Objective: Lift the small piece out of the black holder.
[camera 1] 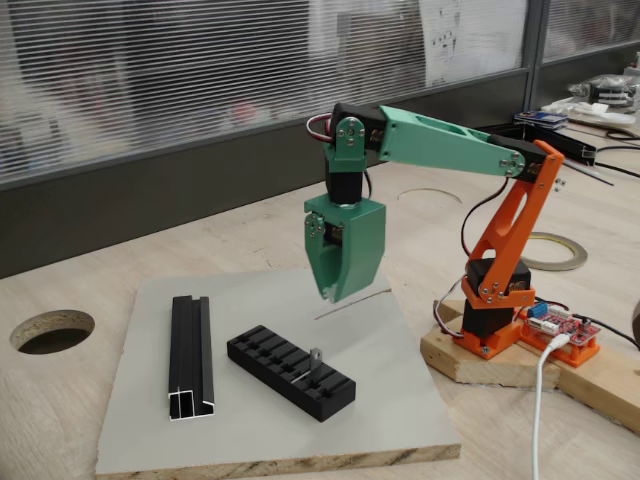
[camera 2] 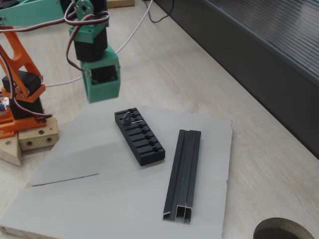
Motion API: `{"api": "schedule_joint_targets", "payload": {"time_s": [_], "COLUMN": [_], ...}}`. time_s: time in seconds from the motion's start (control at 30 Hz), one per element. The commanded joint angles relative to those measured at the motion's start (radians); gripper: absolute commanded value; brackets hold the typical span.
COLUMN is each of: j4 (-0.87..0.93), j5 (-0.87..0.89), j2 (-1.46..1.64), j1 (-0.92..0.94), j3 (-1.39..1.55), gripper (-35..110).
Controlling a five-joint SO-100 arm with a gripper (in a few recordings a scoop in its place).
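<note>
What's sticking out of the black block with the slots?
A small grey metal piece stands in a slot near one end of the holder, its top poking above. The part down inside the slot is hidden. The other slots look empty. The gripper hangs above, not touching.

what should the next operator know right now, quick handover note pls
Gripper: hangs above the grey board, holding nothing; its jaws are shut.
Small piece: still standing in a slot near one end of the black holder, the end nearer the arm.
Black rail lies beside the holder, apart from it.
Done: nothing lifted yet.
Left: descend onto the piece, grip it, lift it out.
</note>
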Motion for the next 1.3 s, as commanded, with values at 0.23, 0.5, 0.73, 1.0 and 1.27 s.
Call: {"api": "schedule_joint_targets", "payload": {"time_s": [0.23, 0.5, 0.73, 1.0, 1.27], "j4": [-0.034, -0.209, -0.304, -0.348, -0.336], "j5": [0.097, 0.209, 0.213, 0.201, 0.199], "j2": [0.002, 0.003, 0.025, 0.025, 0.025], "j1": [-0.021, -0.152, -0.204, -0.192, -0.190], "j3": [-0.012, 0.048, 0.209, 0.207, 0.218], "gripper": [9, 9, 26, 42, 42]}}
